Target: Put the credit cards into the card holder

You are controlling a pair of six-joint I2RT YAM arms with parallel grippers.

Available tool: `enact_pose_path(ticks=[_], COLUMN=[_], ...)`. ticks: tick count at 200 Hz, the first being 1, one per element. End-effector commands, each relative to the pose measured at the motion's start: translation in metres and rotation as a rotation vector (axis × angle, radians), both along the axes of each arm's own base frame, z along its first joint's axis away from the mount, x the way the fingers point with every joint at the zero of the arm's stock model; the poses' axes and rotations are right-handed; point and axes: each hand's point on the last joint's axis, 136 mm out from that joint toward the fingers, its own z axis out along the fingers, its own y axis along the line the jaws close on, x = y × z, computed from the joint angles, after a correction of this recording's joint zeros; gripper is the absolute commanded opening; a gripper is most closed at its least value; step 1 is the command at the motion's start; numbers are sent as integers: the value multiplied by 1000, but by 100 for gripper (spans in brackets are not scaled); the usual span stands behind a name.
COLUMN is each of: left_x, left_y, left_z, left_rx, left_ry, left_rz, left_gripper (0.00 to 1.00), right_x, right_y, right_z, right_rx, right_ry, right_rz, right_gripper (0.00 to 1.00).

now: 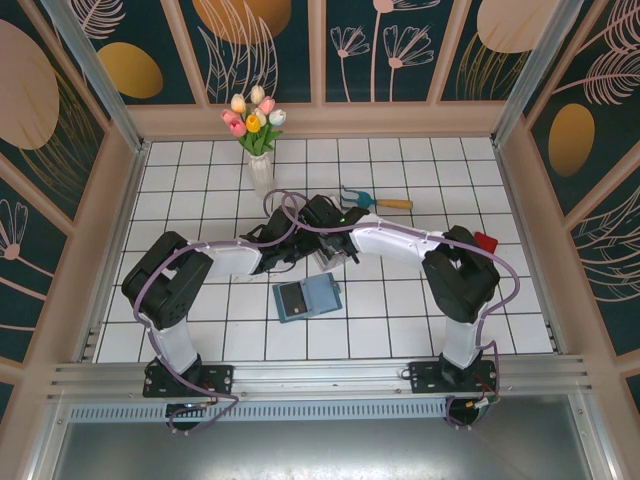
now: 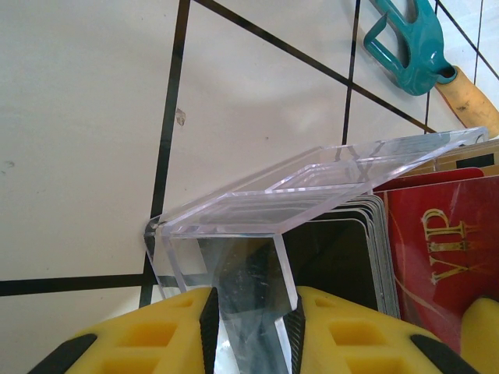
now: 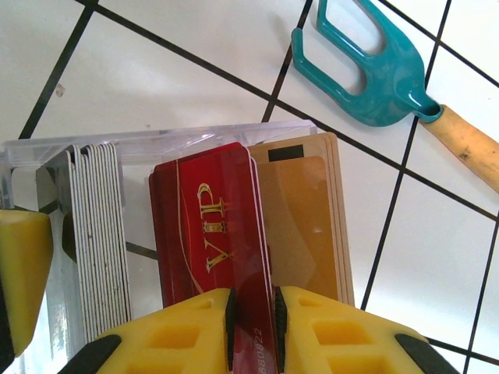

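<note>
My left jaws are closed on the wall of a clear tray (image 2: 257,202). That is my helper hand. Its job is to hold the tray steady on the desk (image 1: 400,320), so I should squeeze firmly and not lift.

In the tray, three lots of cards stand on edge. On the left are the grey cards (image 3: 101,234), packed close. In the middle is the red card (image 3: 210,226), and my right jaws are still part open around its near end. On the right are the gold cards (image 3: 300,226), touching the red one. Past the tray lies a green fork (image 3: 366,70) with a wooden handle. It is well out of my way.

I think the step now is to pull the red card out. The best way is straight along its length, slowly, so it does not drag the cards next to it. The card is thin and smooth, so it may slip.

The holder (image 1: 307,298) lies flat on the desk, just on the near side of my jaws. It looks open. The card has to go there, flat and lined up with the pocket.

The red card says "VIP" in gold letters. Small numbers sit by my fingers (image 3: 164,335), but I cannot read them all. One gold card has a dark strip and no words that I can read.
</note>
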Motion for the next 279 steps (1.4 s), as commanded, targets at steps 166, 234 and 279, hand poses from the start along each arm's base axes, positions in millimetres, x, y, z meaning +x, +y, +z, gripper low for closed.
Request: enact_pose_path(ticks=[166, 234, 279], left_x=[-21, -21, -20], left_y=[26, 25, 25], left_z=[-45, -46, -45], left_rx=[131, 131, 130], left_ry=[114, 120, 117], left_rz=[11, 8, 9], left_gripper=[31, 31, 31], right_x=[0, -4, -5], right_y=[-5, -1, -3], right_z=[30, 34, 17], right_rx=[4, 32, 22], right_ry=[-42, -21, 1], right_rz=[8, 27, 28], right_gripper=[15, 11, 16])
